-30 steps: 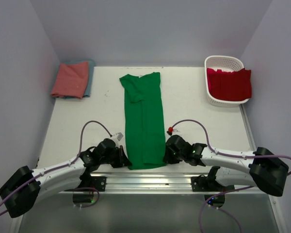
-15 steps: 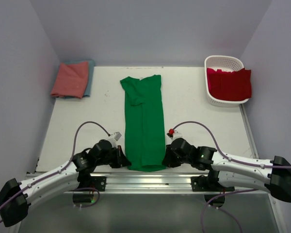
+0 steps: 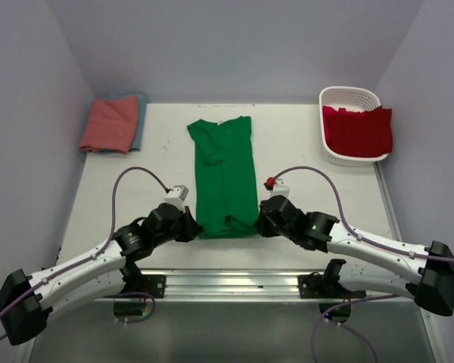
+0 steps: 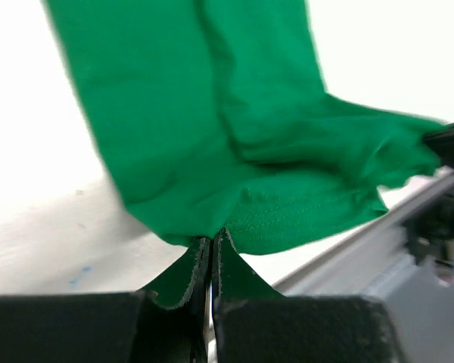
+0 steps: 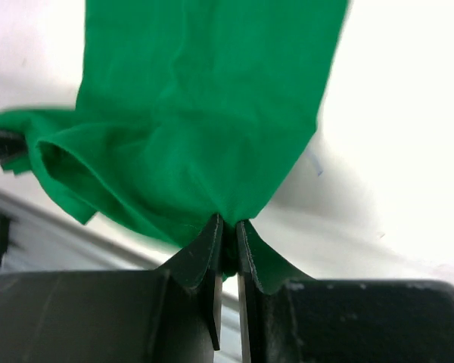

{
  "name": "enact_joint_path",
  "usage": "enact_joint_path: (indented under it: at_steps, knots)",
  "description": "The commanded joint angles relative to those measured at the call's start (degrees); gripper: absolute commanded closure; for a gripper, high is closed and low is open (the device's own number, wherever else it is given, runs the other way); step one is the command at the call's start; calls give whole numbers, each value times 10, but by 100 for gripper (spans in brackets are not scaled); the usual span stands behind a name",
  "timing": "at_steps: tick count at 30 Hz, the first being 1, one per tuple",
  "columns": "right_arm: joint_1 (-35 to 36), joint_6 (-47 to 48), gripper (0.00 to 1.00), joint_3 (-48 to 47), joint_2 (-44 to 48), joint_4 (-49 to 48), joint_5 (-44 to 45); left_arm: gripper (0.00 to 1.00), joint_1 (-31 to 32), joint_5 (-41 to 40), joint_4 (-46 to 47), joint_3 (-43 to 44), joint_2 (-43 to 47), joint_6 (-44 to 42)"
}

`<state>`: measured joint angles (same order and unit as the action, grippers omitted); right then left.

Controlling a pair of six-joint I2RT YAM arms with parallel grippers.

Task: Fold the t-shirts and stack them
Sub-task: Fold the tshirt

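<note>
On a white table (image 3: 310,159) lies a narrow green t-shirt (image 3: 225,170). The left gripper (image 3: 194,229) and right gripper (image 3: 259,225) each clamp a near hem corner, jaws closed. Moving both level toward the collar should fold it squarely.

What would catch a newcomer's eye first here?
The bright green t-shirt lies as a long strip down the middle of the table, its near hem pinched by the left gripper and right gripper. At far right a white basket holds a red t-shirt; at far left a salmon-pink t-shirt lies on a teal-blue t-shirt.
</note>
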<state>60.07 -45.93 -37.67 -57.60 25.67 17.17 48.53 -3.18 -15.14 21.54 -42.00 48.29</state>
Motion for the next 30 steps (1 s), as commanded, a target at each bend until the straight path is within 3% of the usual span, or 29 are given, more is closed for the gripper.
enact_joint_path:
  at_steps: [1, 5, 11, 14, 30]
  knots:
    - [-49, 44, 100, -38, -25, -15, 59, 100, 2, -97, 14, 40, -39, -50]
    - [-100, 83, 100, -73, -89, -50, 59, 100, -7, -168, 59, 47, -71, -81]
    - [-137, 110, 100, -102, -181, -129, 30, 100, -98, -105, 212, 32, -151, -129]
    - [-148, 117, 100, -114, -223, -152, 23, 100, -111, -106, 251, 39, -188, -143]
    - [-218, 187, 100, -263, -362, -171, -10, 100, -187, -47, 340, 149, -360, -200]
